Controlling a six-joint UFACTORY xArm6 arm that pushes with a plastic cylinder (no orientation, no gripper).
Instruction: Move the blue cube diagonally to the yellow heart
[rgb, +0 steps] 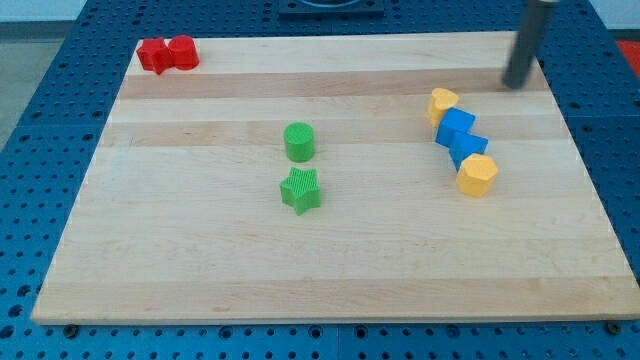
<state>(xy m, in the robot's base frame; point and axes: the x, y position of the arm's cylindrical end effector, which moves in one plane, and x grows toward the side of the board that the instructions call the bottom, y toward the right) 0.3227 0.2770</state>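
Note:
The blue cube (456, 127) lies at the board's right. It sits in a slanted chain of blocks that touch. A yellow block (443, 103) is just above and left of it, possibly the heart. A second blue block (468, 148) is just below and right of it, and another yellow block (477, 175) ends the chain. I cannot tell the yellow shapes apart for sure. My tip (516, 86) is at the board's top right, above and right of the chain and apart from every block.
A green cylinder (299, 141) and a green star (300, 190) sit near the board's middle. Two red blocks (167, 54) touch each other at the top left corner. The wooden board (200, 250) rests on a blue perforated table.

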